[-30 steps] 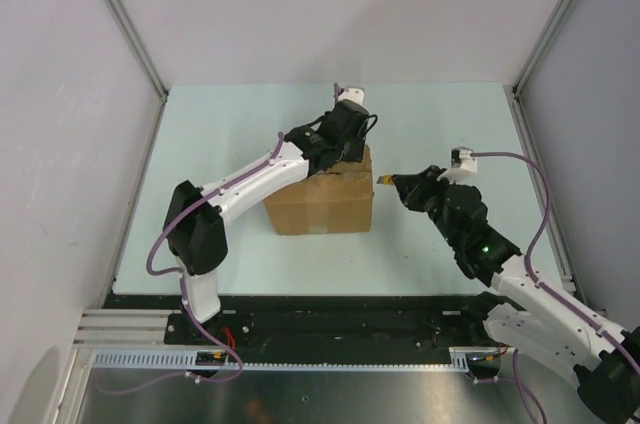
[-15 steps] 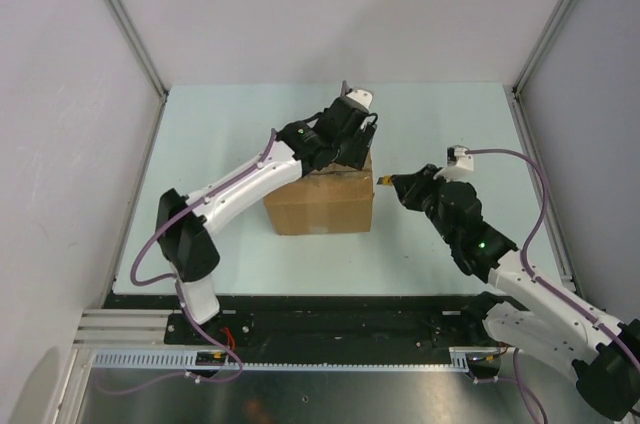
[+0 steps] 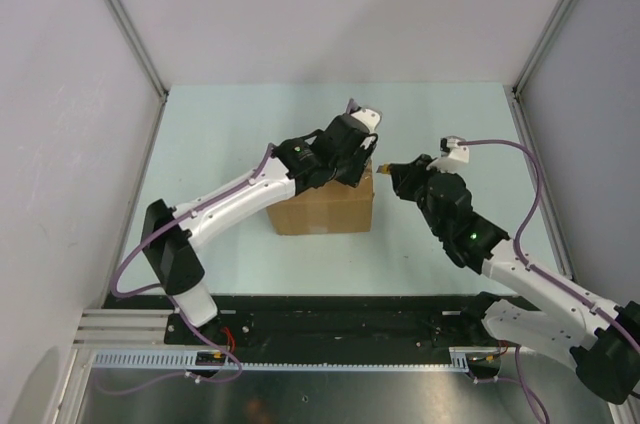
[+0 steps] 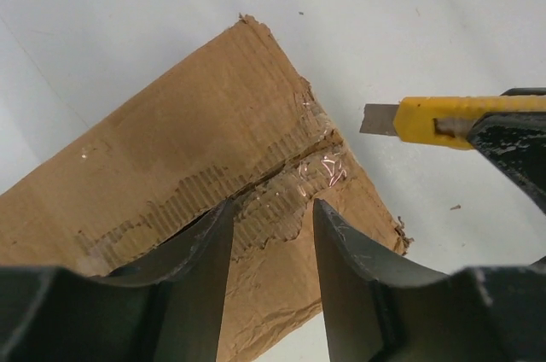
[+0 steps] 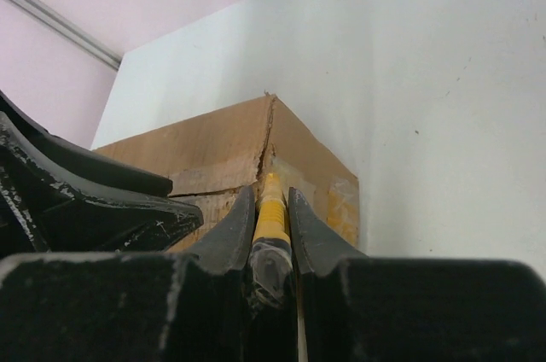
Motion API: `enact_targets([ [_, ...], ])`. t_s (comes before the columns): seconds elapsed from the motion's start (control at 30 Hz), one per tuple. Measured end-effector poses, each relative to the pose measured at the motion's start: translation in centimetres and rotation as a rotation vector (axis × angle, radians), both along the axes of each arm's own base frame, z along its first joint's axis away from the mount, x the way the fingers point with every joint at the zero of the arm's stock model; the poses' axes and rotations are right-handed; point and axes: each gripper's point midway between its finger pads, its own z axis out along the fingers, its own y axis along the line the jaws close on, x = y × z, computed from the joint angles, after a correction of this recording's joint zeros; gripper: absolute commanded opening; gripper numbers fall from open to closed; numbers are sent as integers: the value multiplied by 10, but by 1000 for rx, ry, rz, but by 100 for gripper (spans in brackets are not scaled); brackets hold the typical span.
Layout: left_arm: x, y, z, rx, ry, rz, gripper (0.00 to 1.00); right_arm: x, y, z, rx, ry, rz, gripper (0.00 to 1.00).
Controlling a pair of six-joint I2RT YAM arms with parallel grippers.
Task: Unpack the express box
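Note:
The express box [image 3: 320,206] is a brown carton at mid-table, its flaps shut along a torn centre seam. My left gripper [image 3: 358,166] hovers just above the box's right end, open and empty. In the left wrist view its fingers [image 4: 273,208] straddle the seam on the box top [image 4: 171,148]. My right gripper [image 3: 392,174] is shut on a yellow utility knife [image 3: 381,170], blade out, its tip just right of the box's top right edge [image 4: 435,116]. In the right wrist view the knife [image 5: 271,208] points at the box corner [image 5: 213,144] between the shut jaws [image 5: 271,195].
The pale green table [image 3: 450,124] is walled by white panels with aluminium posts [image 3: 545,34] at the back corners. A black rail [image 3: 330,309] runs along the near edge by the arm bases.
My left gripper has moved a little nearer, over the box's right end. My right gripper with the knife has hardly moved, still close to the box.

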Motion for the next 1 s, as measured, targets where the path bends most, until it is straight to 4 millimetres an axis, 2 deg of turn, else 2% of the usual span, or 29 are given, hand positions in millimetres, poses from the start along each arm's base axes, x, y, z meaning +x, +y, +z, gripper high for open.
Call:
enact_targets([
  [0.17,0,-7,-10,-1,20,-15,47,1,3,-7,-17,14,1,0],
  [0.43,-4,-3,-31,19,52,-5,48,-1,8,-3,-9,0,8,0],
  [1.0,-4,-3,-35,10,52,6,49,0,16,-9,-22,6,13,0],
])
